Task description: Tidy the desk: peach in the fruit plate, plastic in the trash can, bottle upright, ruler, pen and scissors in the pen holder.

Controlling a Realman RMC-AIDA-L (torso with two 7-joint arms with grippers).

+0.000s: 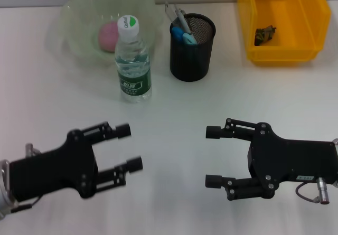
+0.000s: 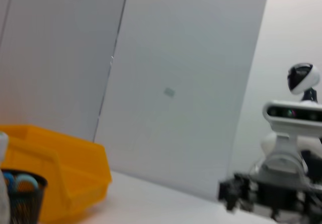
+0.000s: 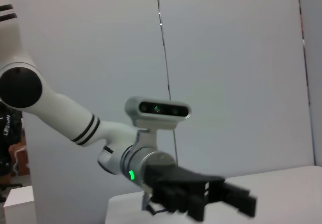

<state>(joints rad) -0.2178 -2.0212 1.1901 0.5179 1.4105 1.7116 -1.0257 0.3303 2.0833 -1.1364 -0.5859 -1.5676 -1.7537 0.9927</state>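
**White tabletop, task items sorted; grippers open above the table**

White tabletop: carries all items.
Peach: in the green fruit plate.
Bottle: upright, just before the plate.
Pen holder: black mesh; scissors and blue-capped pen inside; ruler not made out.
Trash can: yellow, dark scrap inside.
Left gripper, right gripper: jaws spread, empty, near the front edge.
Judgement: sorting looks complete; best done by lifting the arms straight clear, away from the bottle.
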